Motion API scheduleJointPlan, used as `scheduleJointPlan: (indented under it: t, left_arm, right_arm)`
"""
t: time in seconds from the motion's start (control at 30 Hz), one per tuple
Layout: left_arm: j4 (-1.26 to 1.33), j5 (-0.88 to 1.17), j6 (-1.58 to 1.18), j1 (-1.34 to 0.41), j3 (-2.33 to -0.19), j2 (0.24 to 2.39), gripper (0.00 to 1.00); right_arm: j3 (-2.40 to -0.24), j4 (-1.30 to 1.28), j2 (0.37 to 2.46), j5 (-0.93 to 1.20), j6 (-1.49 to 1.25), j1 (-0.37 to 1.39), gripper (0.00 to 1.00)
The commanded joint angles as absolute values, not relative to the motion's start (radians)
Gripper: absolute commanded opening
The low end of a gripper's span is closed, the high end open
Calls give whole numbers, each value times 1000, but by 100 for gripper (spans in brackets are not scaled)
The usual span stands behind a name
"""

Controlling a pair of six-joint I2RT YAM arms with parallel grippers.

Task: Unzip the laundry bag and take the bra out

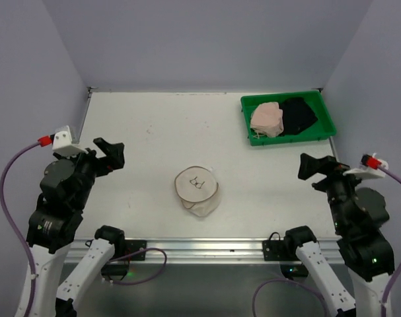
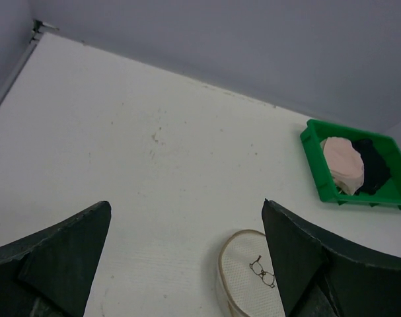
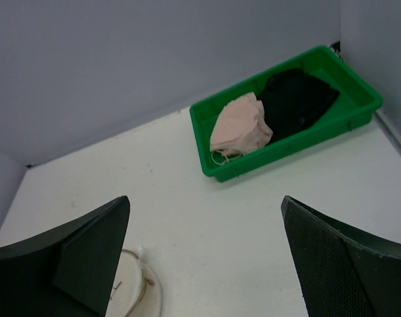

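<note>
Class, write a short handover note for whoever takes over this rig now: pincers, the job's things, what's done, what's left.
Laundry bag: mid-table, untouched, looks shut.
Left pincer: open, empty, off to its left.
Right pincer: open, empty, off to its right.
Green tray, far right corner: holds a pink garment and a black garment.
Done: nothing yet.
Left: unzip bag, take out bra.

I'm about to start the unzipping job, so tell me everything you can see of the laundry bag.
The laundry bag is a small round drum-shaped pouch of cream-white fabric, with tan piping around its flat circular face and a small dark bra pictogram at its centre. It looks closed and slightly slumped, face up, near the middle of the white table. Only the table touches it; the zip is too small to make out.
</note>
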State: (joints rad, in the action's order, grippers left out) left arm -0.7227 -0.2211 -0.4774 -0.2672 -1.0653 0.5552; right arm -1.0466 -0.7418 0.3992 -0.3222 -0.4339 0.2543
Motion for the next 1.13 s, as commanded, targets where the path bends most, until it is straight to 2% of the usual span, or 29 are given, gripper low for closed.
scheduleJointPlan:
  t: [0.0, 0.37, 1.1]
  left_arm:
    - [-831, -296, -399, -256, -1167, 528, 100]
    - [-845, -397, -307, -259, -1301, 368, 100]
    - [-822, -376, -371, -267, -1212, 353, 100]
  right_arm:
    - [-1091, -769, 305, -342, -353, 253, 99]
    - [-1089, -721, 123, -310, -245, 253, 99]
    - [-1071, -666, 89, -256, -261, 253, 99]
